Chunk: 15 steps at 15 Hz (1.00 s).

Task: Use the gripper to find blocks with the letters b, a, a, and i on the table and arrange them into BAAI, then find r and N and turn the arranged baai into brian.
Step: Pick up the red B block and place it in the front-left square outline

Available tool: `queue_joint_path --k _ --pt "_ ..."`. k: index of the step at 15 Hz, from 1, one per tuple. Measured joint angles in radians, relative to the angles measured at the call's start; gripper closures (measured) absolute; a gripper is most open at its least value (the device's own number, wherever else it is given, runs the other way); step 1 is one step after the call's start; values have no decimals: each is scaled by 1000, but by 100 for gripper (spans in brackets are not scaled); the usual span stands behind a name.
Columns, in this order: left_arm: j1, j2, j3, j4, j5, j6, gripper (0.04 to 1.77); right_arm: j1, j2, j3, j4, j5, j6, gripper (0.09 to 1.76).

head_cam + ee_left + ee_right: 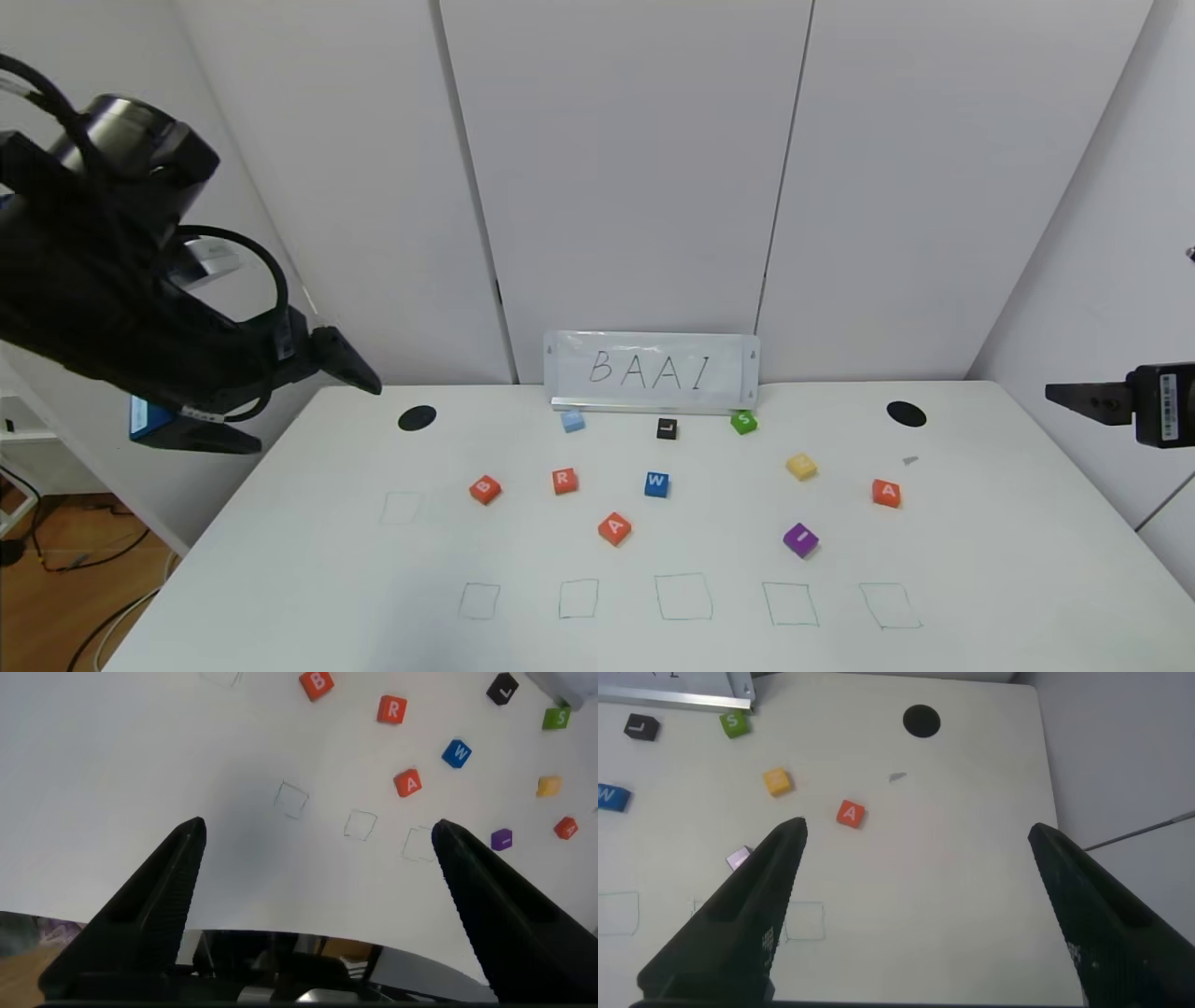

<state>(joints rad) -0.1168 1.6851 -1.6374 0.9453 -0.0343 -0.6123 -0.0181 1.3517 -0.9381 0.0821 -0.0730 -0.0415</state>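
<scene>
On the white table (280, 560) lie the orange-red B block (485, 489), one A block (614, 528), a second A block (886, 493) and the purple I block (800, 539). The orange-red r cube (564, 481) sits between B and the blue W cube (656, 483). No cube shows a legible N. My left gripper (318, 826) hangs open and empty above the table's left edge, well away from the blocks. My right gripper (917, 827) is open and empty too, raised off the table's right side near the right A (850, 813).
A white card reading BAAI (652, 371) stands at the back. In front of it lie light blue (572, 421), black L (666, 428) and green S (743, 422) cubes, and a yellow cube (801, 466) farther right. Green drawn squares (683, 597) line the front. Two black holes (416, 418) mark the back corners.
</scene>
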Motion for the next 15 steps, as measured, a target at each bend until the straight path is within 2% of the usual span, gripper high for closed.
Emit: queue_joint_path --k 3,9,12,15 --pt "-14 118 -117 58 -1 -89 9 28 -5 6 1 -7 2 14" --pt "-25 328 -303 115 -3 -198 9 45 -11 13 2 -10 2 14" --pt "-55 403 -334 99 5 -233 9 45 -12 13 2 -10 1 14" --pt "-76 482 -341 91 46 -260 9 46 -13 14 2 -10 0 14"
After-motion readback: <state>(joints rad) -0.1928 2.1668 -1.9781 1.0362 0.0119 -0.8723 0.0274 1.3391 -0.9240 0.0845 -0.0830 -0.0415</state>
